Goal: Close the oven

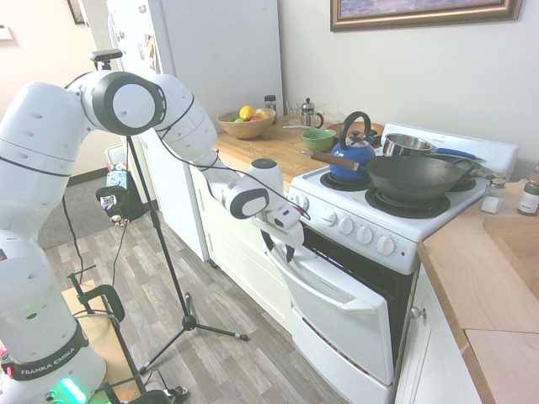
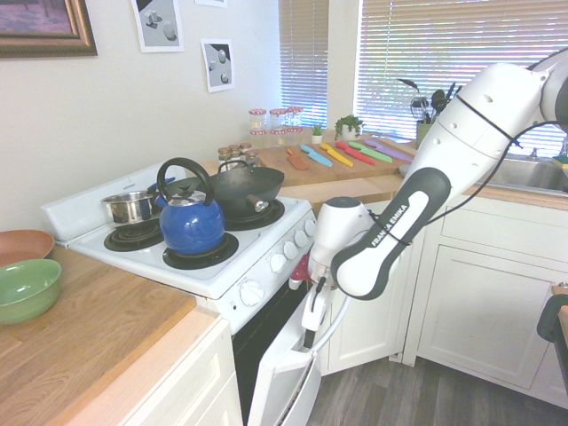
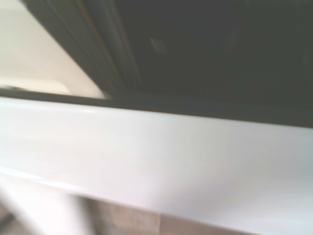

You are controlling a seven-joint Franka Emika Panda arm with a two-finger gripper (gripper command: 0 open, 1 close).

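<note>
Jaws — whether apart or together cannot be told — of the gripper (image 1: 282, 241) press the top edge of the oven (image 1: 383, 252) door (image 1: 337, 311), frame centre. Door nearly upright; likely heavy, rigid, hinged low — push near the bar handle (image 1: 324, 286).

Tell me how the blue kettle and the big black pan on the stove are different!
The kettle is shiny blue, tall and round, with a looping black handle on top. The pan is black, wide and open, with a brown handle sticking out sideways. Both sit on the oven's front burners.
</note>
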